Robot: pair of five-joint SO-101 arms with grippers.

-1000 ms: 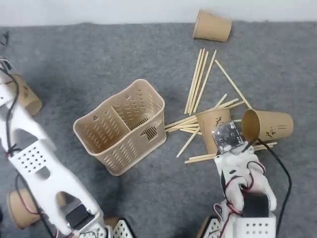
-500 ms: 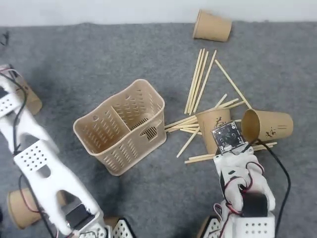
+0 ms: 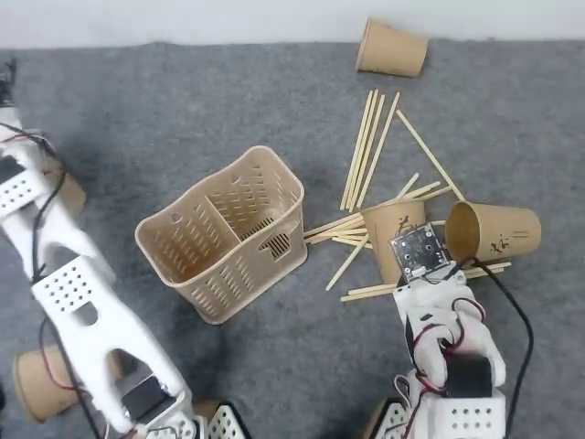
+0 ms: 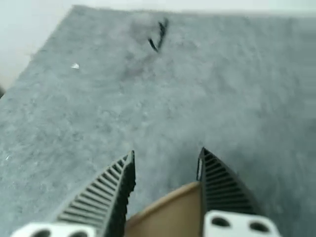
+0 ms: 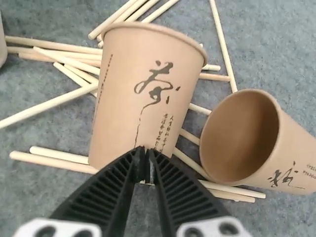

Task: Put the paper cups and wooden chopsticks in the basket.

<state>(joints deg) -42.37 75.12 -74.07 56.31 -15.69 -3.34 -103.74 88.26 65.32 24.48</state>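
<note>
At the left edge of the grey felt table [image 3: 183, 101], the left gripper [image 4: 167, 154] sits half open around a brown paper cup [image 4: 170, 212]. The cup sits between its ribbed black fingers [image 4: 111, 192], nearer one. Centring first, then closing gently, should spare the thin wall before the carry right to the beige slotted plastic basket [image 3: 274, 251]. The right gripper [image 5: 144, 149], closed and empty, noses a second brown paper cup [image 5: 143, 94] lying on pale wooden chopsticks [image 3: 366, 151].

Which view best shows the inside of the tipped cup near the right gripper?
The right wrist view: it looks into the open mouth of the tipped cup, which is empty. The high view shows that cup whole, on its side over chopsticks.
</note>
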